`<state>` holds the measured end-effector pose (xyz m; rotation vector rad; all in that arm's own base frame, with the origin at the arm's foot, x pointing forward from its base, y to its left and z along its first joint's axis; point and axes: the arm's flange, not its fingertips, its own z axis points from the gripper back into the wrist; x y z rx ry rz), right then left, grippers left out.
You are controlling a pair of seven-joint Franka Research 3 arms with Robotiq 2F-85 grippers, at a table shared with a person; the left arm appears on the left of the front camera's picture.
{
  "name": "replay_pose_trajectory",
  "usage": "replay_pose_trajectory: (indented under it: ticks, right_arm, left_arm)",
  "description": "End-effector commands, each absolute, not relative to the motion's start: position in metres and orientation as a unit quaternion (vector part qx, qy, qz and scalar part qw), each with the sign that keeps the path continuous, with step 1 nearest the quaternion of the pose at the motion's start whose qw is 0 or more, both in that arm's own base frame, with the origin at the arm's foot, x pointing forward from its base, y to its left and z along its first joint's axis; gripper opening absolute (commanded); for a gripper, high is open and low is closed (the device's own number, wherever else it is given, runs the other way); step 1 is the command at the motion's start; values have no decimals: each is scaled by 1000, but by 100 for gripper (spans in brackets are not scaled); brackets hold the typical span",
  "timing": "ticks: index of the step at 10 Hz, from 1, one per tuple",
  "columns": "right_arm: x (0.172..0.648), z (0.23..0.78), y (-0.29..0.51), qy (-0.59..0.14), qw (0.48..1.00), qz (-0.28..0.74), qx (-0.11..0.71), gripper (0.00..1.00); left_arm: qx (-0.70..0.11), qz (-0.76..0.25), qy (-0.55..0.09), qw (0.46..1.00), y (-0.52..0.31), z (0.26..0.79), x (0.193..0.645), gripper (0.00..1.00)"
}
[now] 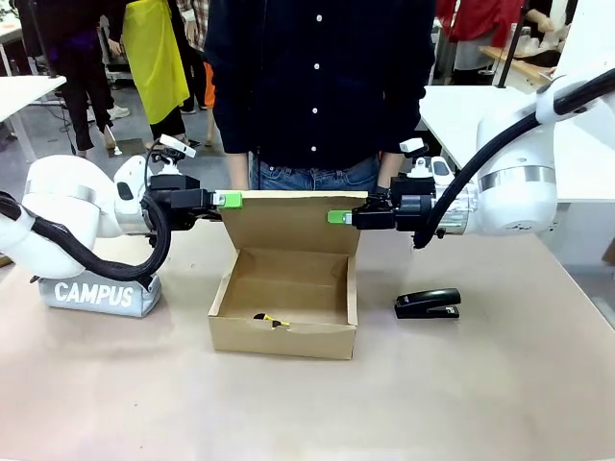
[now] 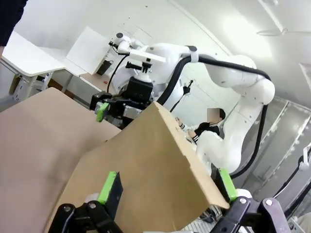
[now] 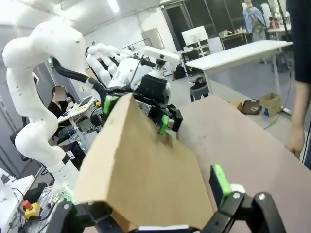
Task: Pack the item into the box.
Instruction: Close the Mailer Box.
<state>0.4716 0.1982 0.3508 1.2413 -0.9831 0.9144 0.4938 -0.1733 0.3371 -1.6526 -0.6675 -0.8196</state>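
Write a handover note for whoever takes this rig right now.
Left gripper: jaws open, at the top left corner of the upright flap.
Right gripper: jaws open, at the flap's top right corner.
Yellow utility knife: lying inside the cardboard box, near its front wall.
Done: knife is packed.
Left: probably fold the flap down to close the box.

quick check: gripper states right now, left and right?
Left gripper: open, jaws wide around a top corner of the flap.
Right gripper: open, jaws wide around the flap's other top corner.
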Motion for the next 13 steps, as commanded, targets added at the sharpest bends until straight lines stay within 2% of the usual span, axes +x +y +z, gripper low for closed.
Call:
replay_pose_trajectory:
  ticks: [1,7,13]
  right_arm:
    - [456,351,201,-447,586,402,543,100]
    - [421,349,189,-444,539,434,569,100]
    - [401,349,163,-459,555,438,538,100]
  left_arm:
    - [-685,-381,-302,543,-163,330,486,100]
    - [-677,-436,-299,513,-153,327,456,100]
    - [-664,-454,-315,503,-138,329,421,100]
